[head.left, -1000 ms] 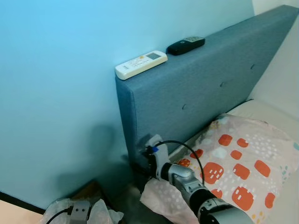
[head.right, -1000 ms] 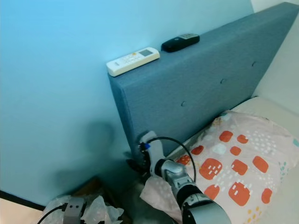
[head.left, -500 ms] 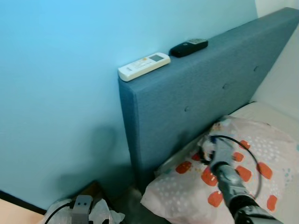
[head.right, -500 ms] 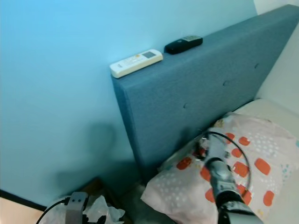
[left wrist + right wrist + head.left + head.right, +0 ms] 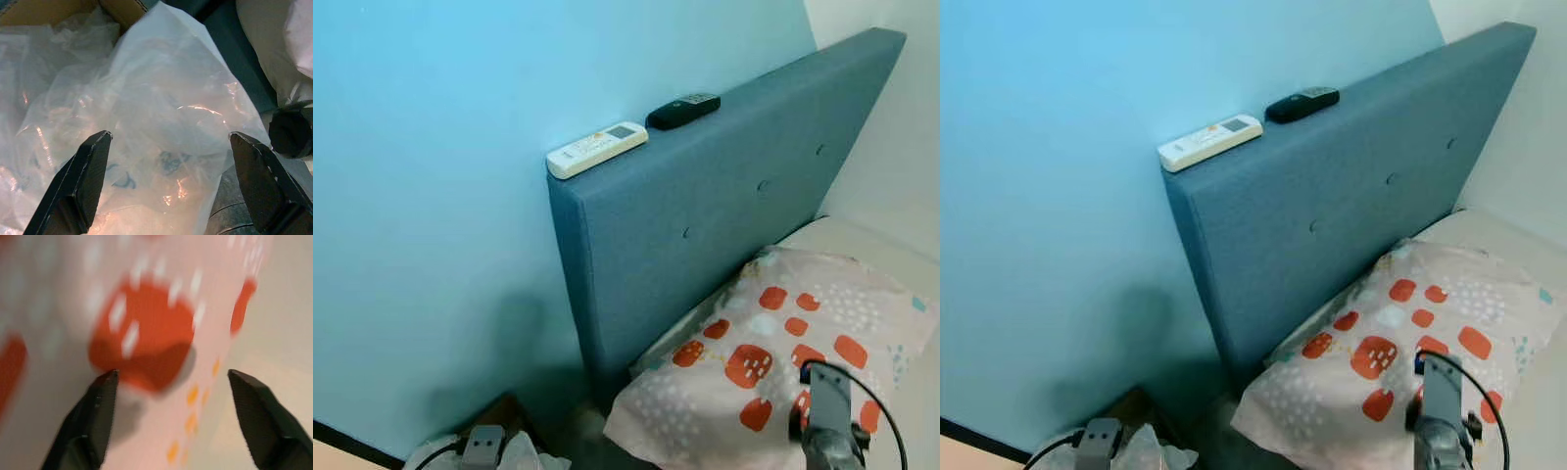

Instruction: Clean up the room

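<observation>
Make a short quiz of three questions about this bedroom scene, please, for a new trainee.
1. True or false: the white remote lies on the pillow.
2. Which thing lies beside the white remote on top of the headboard? A) black remote B) book C) cup
3. Fill in: the left gripper, fingers apart, points at a clear ____ bag.

Key
1. False: it lies on top of the headboard.
2. A, the black remote.
3. Plastic: the plastic bag lies by a cardboard box. The right gripper, also open, is over the pillow.
</observation>
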`<state>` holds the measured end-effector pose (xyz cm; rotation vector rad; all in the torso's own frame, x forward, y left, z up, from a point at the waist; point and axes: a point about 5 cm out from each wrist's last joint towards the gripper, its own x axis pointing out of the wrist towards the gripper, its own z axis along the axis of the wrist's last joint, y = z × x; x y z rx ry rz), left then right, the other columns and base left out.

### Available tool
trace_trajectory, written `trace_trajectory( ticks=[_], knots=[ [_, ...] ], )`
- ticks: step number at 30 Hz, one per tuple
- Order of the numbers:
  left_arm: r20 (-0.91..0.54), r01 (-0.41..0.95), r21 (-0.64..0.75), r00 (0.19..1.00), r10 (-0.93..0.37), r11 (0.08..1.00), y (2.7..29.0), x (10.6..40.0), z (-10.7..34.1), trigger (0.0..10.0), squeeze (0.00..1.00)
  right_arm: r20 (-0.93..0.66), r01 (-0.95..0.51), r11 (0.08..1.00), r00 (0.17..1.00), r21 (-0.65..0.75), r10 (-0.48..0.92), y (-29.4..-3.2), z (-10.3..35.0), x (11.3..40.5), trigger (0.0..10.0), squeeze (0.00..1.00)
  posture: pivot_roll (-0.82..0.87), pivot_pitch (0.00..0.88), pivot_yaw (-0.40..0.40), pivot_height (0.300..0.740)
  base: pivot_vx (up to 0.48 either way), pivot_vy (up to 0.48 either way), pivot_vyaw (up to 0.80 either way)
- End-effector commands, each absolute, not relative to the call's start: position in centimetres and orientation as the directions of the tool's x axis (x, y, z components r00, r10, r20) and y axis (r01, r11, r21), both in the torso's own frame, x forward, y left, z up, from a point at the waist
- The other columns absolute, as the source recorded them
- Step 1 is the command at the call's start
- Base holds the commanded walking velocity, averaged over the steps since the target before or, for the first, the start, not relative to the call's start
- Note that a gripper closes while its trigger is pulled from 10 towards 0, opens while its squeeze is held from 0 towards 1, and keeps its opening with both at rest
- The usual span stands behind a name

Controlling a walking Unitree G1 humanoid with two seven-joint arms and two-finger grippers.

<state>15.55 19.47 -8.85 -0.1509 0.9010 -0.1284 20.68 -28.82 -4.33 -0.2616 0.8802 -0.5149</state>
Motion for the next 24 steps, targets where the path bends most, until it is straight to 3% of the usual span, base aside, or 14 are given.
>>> trace_trajectory(
  ticks=[1, 5, 6, 8, 9, 16, 18, 24],
  knots=[
    [-0.799, 0.023, -0.163, 0.584, -0.146, 0.986, 20.2, 14.8, -9.2, 10.0, 0.0, -0.736, 0.176, 0.86, 0.454, -0.479, -0.502, -28.6, -5.8, 18.6, 0.0, 0.0, 0.01, 0.058, 0.016, 0.736, 0.0, 0.0, 0.0],
    [-0.799, 0.009, -0.168, 0.584, -0.141, 0.986, 20.0, 14.9, -9.2, 10.0, 0.0, -0.771, 0.075, 0.864, 0.42, -0.497, -0.48, -28.5, -6.3, 17.5, 0.0, 0.0, 0.0, 0.05, 0.011, 0.736, 0.0, 0.0, 0.0],
    [-0.801, 0.004, -0.171, 0.582, -0.141, 0.985, 19.7, 14.9, -9.2, 10.0, 0.0, -0.781, 0.065, 0.869, 0.412, -0.49, -0.47, -28.6, -6.4, 17.4, 3.1, 0.0, -0.01, 0.036, -0.001, 0.736, 0.0, 0.0, 0.0],
    [-0.802, 0.002, -0.172, 0.58, -0.142, 0.985, 19.5, 15.0, -9.3, 10.0, 0.0, -0.785, 0.062, 0.871, 0.407, -0.486, -0.467, -28.6, -6.3, 17.5, 3.1, 0.0, -0.01, 0.034, -0.004, 0.736, 0.0, 0.0, 0.0],
    [-0.804, -0.004, -0.176, 0.578, -0.141, 0.984, 19.4, 15.0, -9.3, 10.0, 0.0, -0.787, 0.058, 0.872, 0.404, -0.486, -0.466, -28.8, -6.2, 17.6, 10.0, 0.0, -0.02, 0.03, -0.011, 0.736, 0.0, 0.0, 0.0],
    [-0.81, -0.03, -0.184, 0.572, -0.134, 0.983, 18.9, 14.8, -9.5, 10.0, 0.0, -0.784, 0.021, 0.852, 0.379, -0.523, -0.491, -30.7, -5.1, 18.2, 10.0, 0.0, -0.03, 0.018, -0.035, 0.736, 0.0, 0.0, 0.0],
    [-0.818, -0.046, -0.185, 0.561, -0.128, 0.982, 18.7, 14.3, -9.7, 10.0, 0.0, -0.786, -0.03, 0.831, 0.344, -0.555, -0.513, -32.3, -4.2, 18.2, 10.0, 0.0, -0.03, 0.011, -0.047, 0.721, 0.0, 0.0, 0.0],
    [-0.825, -0.059, -0.184, 0.552, -0.122, 0.981, 18.8, 13.8, -9.9, 10.0, 0.0, -0.81, -0.1, 0.832, 0.318, -0.545, -0.492, -33.0, -3.7, 18.3, 10.0, 0.0, -0.03, 0.007, -0.054, 0.706, 0.0, 0.0, 0.0]
  ],
)
